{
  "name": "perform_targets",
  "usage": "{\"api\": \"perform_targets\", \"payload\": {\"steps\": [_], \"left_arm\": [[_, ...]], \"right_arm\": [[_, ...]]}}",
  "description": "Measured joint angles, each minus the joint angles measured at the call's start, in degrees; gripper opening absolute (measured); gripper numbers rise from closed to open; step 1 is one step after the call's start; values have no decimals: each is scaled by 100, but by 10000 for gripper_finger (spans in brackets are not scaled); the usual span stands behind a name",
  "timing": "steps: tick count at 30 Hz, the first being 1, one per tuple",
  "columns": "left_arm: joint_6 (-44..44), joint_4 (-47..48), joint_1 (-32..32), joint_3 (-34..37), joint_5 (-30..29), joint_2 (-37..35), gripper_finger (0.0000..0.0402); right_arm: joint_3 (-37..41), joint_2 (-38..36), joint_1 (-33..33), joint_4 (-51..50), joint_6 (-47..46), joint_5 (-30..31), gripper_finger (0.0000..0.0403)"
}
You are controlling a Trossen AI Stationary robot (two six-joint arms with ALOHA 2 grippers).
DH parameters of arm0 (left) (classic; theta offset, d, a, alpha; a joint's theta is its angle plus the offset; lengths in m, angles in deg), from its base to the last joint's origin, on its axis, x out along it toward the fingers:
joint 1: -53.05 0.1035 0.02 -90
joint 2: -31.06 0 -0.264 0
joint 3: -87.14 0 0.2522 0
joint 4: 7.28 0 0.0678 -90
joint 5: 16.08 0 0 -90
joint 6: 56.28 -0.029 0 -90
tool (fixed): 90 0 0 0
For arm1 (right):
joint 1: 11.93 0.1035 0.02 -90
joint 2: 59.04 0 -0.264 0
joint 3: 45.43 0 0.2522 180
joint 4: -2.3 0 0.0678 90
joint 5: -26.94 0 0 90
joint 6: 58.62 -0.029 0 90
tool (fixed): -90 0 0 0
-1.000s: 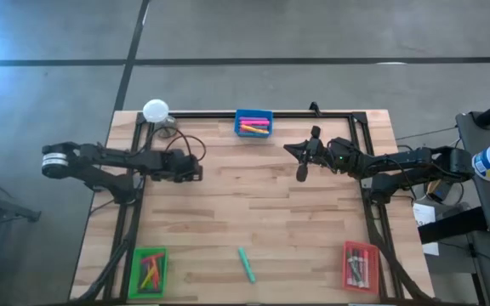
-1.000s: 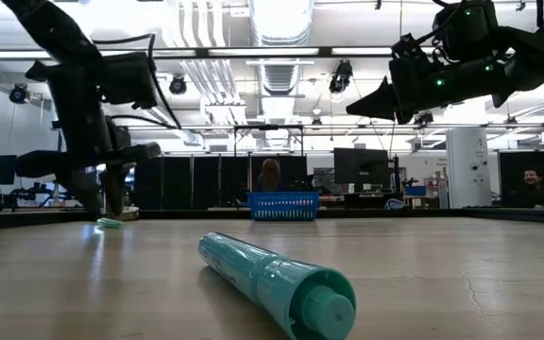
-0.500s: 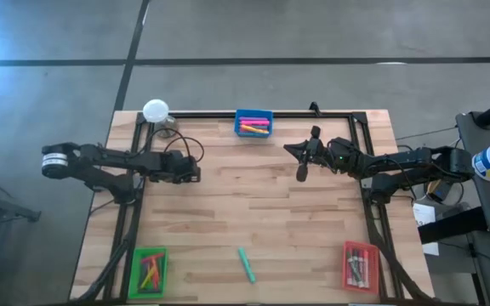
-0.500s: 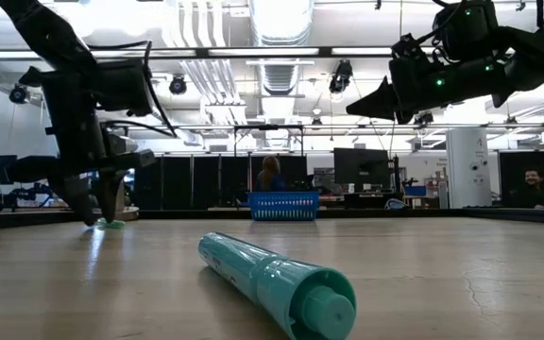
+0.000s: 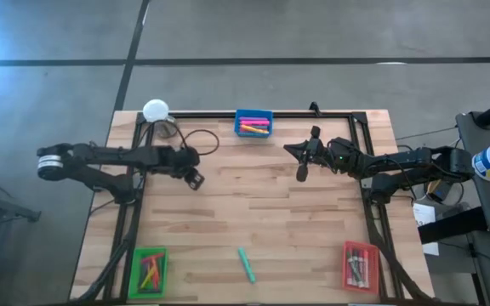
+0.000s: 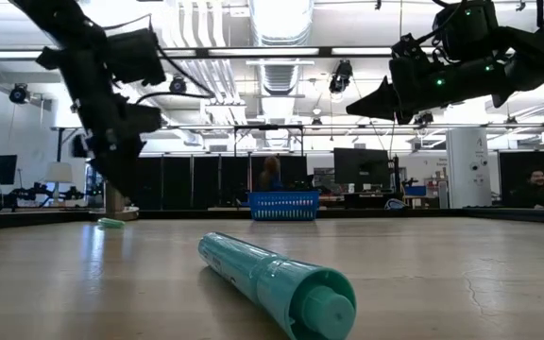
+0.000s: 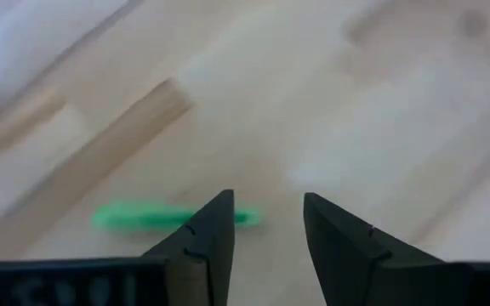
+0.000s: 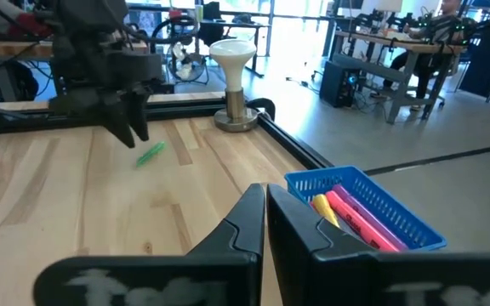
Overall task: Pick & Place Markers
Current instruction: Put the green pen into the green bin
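left gripper [image 7: 262, 229] jaws spread above a green marker [image 7: 156, 217]; right gripper [image 8: 264, 208] jaws pressed together, empty.

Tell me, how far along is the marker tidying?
Markers already lie in the blue tray, green tray and red tray. The left hand hangs open by a small green marker. A teal marker still lies loose.
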Motion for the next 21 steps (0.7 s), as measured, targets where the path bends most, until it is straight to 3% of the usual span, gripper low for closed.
{"api": "perform_targets", "payload": {"steps": [4,8,21], "left_arm": [[-1604,28,-4,-197,321,158,136],[-2643,304,-4,-272,340,337,136],[-4133,550,-31,-254,-107,991,136]], "right_arm": [[2,0,-1,0,-4,-1,11],[3,0,-1,0,-2,1,11],[6,0,-1,-2,11,2,11]]}}
